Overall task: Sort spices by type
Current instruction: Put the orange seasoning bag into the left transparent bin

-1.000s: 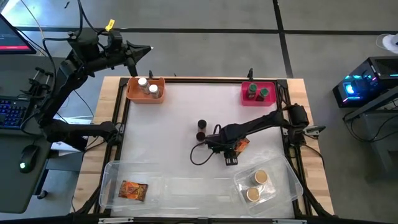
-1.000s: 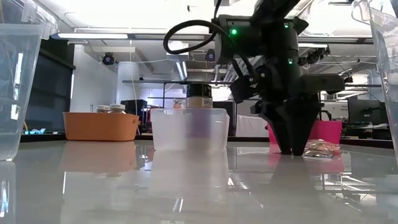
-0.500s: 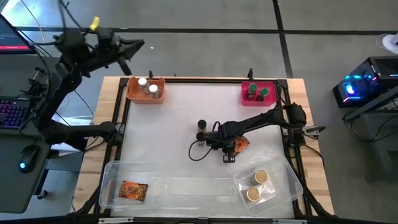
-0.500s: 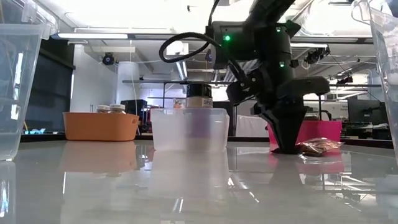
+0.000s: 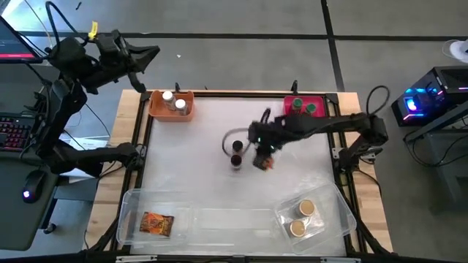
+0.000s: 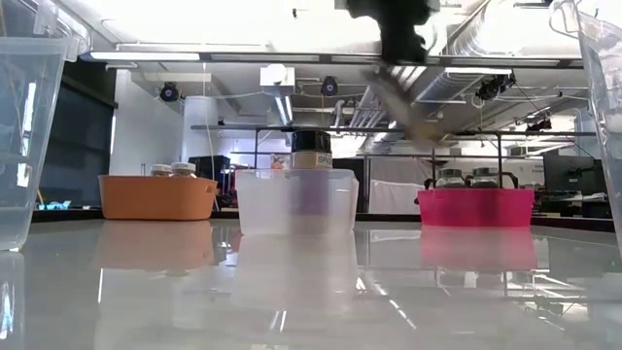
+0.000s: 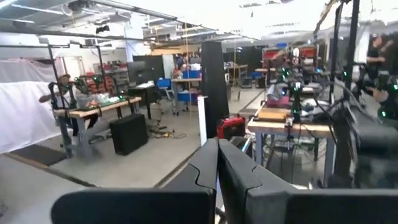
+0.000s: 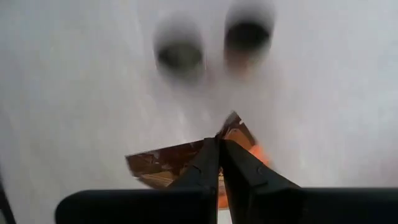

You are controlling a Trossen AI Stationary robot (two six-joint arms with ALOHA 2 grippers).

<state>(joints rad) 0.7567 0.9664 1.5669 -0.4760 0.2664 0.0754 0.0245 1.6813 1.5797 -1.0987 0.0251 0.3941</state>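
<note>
**Carrying the pinched packet to its tray**

The right gripper [image 5: 262, 162] hangs above the middle of the table with its fingers pressed onto a flat orange-brown spice packet [image 8: 186, 163], gripping it near one edge so that most of the packet dangles free below. Two black-lidded jars [image 5: 237, 153] stand in a whitish, see-through bin just to its left. The matching packet [image 5: 156, 223] lies in the clear tray [image 5: 131, 201] at the near left corner, so that tray is the likely place to drop this one.

To do this well, I would keep the pinch firm the whole way, since a thin packet held by its edge can slip or swing. Carry it high enough to pass over the two black-lidded jars and the tray's wall, move smoothly, and lower it inside the tray before letting go so it lands beside its twin rather than on the rim.

The tan-lidded jars [image 5: 301, 218] sit in the near right tray, white-lidded jars [image 5: 173, 101] in the orange bin, and green-lidded jars [image 5: 303, 107] in the pink bin. The left gripper [image 7: 217, 180] waits off the table's far left corner, fingers pressed together on nothing.
</note>
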